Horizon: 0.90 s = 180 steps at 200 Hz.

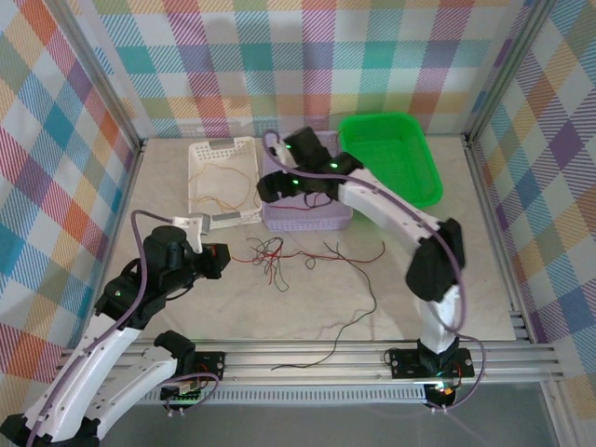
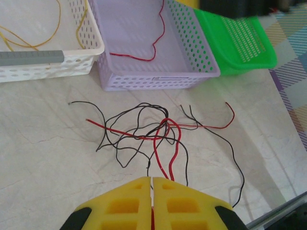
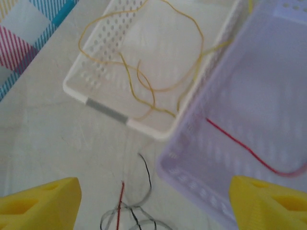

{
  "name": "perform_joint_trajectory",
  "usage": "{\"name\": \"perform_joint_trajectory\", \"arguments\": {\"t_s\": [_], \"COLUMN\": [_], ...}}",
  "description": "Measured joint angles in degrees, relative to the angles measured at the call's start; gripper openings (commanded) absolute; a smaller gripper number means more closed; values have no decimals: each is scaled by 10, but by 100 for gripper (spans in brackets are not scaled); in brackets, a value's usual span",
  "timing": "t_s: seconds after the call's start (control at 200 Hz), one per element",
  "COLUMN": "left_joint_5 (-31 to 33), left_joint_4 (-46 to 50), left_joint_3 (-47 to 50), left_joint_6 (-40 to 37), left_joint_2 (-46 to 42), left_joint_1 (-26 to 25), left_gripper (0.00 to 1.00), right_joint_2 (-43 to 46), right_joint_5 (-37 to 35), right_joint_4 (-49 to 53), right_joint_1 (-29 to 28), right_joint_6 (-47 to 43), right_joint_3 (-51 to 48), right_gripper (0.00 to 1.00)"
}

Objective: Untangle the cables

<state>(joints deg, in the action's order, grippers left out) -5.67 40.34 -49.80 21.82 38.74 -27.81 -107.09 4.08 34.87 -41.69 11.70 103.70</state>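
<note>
A tangle of red and black cables (image 1: 279, 253) (image 2: 144, 132) lies on the table in front of the baskets. My left gripper (image 2: 152, 179) (image 1: 216, 259) sits just left of the tangle, shut, with a strand of the red cable (image 2: 165, 158) running in between its yellow fingers. One red cable (image 2: 144, 57) (image 3: 240, 143) lies inside the lavender basket (image 1: 307, 220) (image 3: 192, 182). Yellow cables (image 1: 219, 182) (image 3: 144, 81) lie in the white basket (image 1: 197, 196) (image 3: 76, 88). My right gripper (image 3: 153, 203) (image 1: 272, 189) hovers open over the lavender basket's left edge, with nothing between its fingers.
A green basket (image 1: 424, 186) (image 2: 240, 62) stands to the right of the lavender one. A long black cable (image 1: 358, 312) trails from the tangle toward the metal rail (image 1: 317, 358) at the near edge. Checkered walls close in the table on three sides.
</note>
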Motion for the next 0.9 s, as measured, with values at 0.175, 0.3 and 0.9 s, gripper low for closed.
{"name": "perform_joint_trajectory", "arguments": {"t_s": [0.175,0.3,0.9], "left_joint_5": [2,6,30], "left_joint_4": [-4,-5,-29], "left_joint_3": [-17,-23,-34], "left_joint_6": [14,28,62], "left_joint_2": [22,39,81], "left_joint_1": [0,-2,-36], "left_gripper": [0,0,0], "right_joint_2": [169,227,186], "right_joint_5": [64,116,87], "right_joint_4": [-112,-226,-392], "right_joint_1": [23,14,-81], "right_joint_6": [14,37,55], "right_joint_3": [-225,-392,-527], "right_gripper": [85,86,10]}}
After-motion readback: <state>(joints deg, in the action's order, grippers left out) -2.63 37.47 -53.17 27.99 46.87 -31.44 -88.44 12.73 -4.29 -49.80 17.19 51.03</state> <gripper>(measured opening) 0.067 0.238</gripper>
